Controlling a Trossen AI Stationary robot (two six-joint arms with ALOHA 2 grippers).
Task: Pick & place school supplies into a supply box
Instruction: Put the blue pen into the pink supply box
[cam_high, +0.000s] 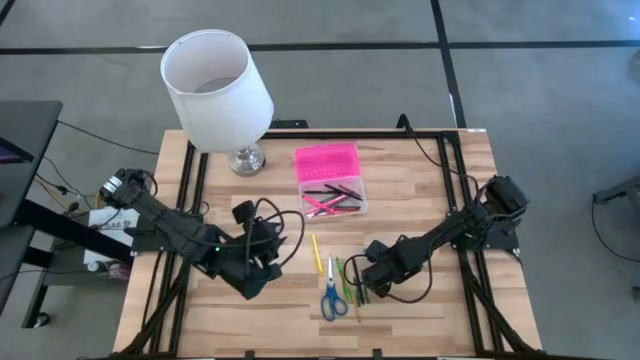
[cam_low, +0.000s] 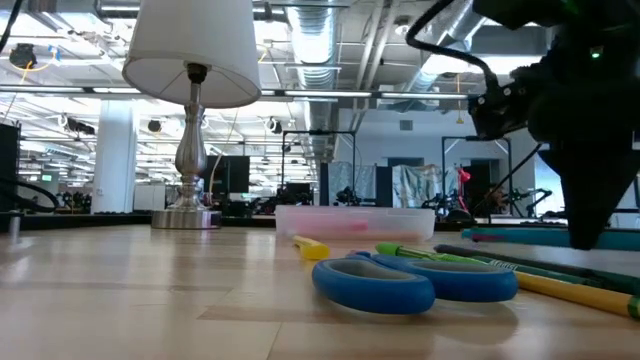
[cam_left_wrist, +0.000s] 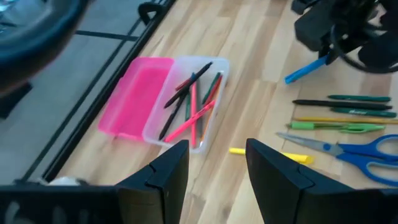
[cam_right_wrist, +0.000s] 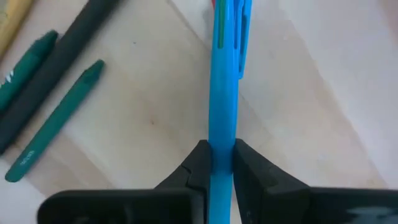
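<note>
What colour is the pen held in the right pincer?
Bright blue; the pen shows best in the right wrist view, clamped in the right pincer.

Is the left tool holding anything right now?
No, in the left wrist view the left tool stands open and empty above the table, short of the yellow marker.

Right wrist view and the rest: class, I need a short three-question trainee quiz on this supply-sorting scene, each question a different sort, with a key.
1. True or false: the right gripper is shut on a blue pen.
2. The pencil case has its pink lid: A) closed, B) folded open, C) missing.
3. Fill in: the blue-handled scissors lie on the ____, not in the case.

Key: 1 true; 2 B; 3 table. The left gripper waits open near the lamp side.
</note>
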